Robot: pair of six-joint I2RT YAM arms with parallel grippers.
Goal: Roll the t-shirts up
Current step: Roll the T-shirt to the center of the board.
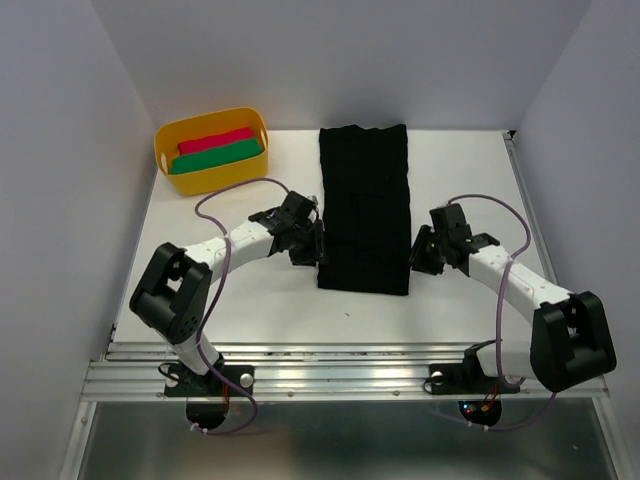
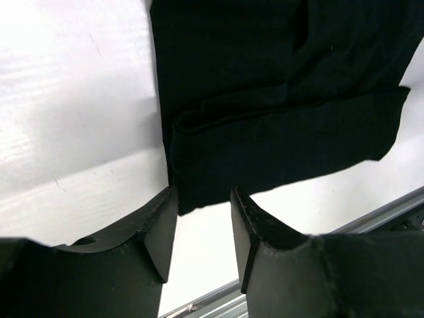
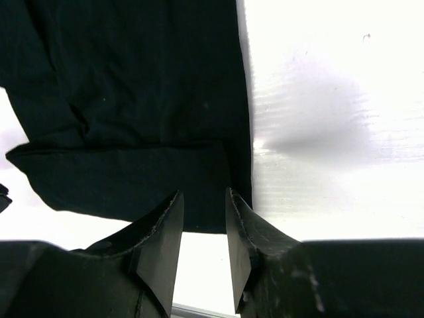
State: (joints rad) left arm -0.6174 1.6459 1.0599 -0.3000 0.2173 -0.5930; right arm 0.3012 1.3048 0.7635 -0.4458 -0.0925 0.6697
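White worktop [image 1: 230,300], pale walls [image 1: 60,150] on three sides, both arm bases bolted at the near edge.

Black t-shirt [image 1: 363,200] sits mid-worktop, folded into a long narrow rectangle running from the far edge toward the arms. It lies flat. Both wrist views show a band of cloth doubled over across the width at its near end.

Left hand [image 1: 314,248] is low at the shirt's left edge, close to the near-left corner. In the left wrist view the fingers [image 2: 159,228] are apart, with bare worktop showing in the gap and the shirt corner right at the tips. Nothing is pinched. Can't tell if the tips touch the cloth.

Right hand [image 1: 418,256] mirrors it at the shirt's right edge, close to the near-right corner. In the right wrist view the fingers [image 3: 242,225] are also apart. The shirt's near-right corner lies in the gap between the tips, flat on the worktop and not clamped.

Yellow tub [image 1: 165,140] is at the far-left corner, well apart from the shirt. It holds a red roll [image 1: 215,139] and a green roll [image 1: 215,157] side by side, red on the far side.
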